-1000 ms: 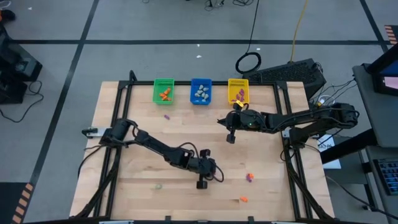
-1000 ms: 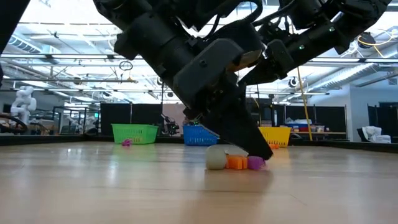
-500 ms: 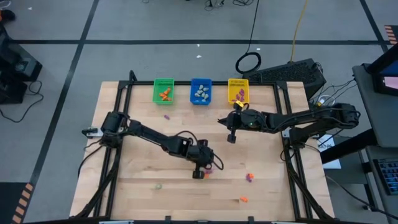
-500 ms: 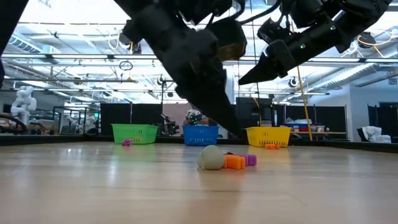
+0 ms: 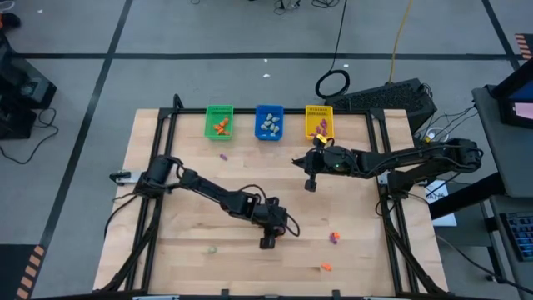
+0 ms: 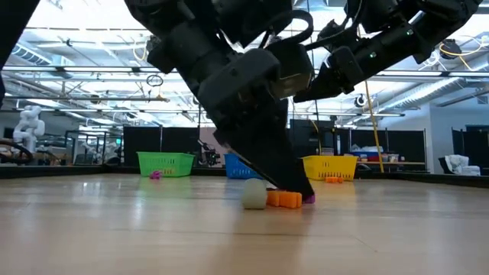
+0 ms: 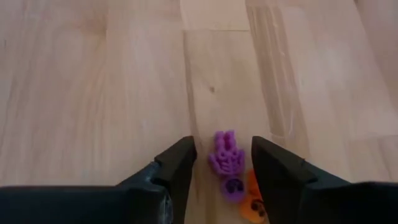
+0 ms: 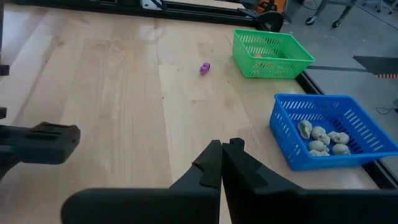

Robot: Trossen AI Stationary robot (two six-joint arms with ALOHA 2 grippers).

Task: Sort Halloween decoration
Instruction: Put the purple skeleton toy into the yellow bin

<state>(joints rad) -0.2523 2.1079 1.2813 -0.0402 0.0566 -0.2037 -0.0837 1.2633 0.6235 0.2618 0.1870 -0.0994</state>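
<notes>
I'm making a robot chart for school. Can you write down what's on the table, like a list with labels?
left gripper: open, down at the table, fingers either side of a purple trinket
right gripper: shut, held above the table in front of the bins
green bin: orange pieces
blue bin: pale pieces
yellow bin: purple pieces
loose on table: orange trinket

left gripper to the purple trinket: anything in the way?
Nothing visible. The left gripper is open with the purple trinket lying on the table between its fingers. An orange trinket lies right against it beside one finger and may get caught in the grip too.
</notes>
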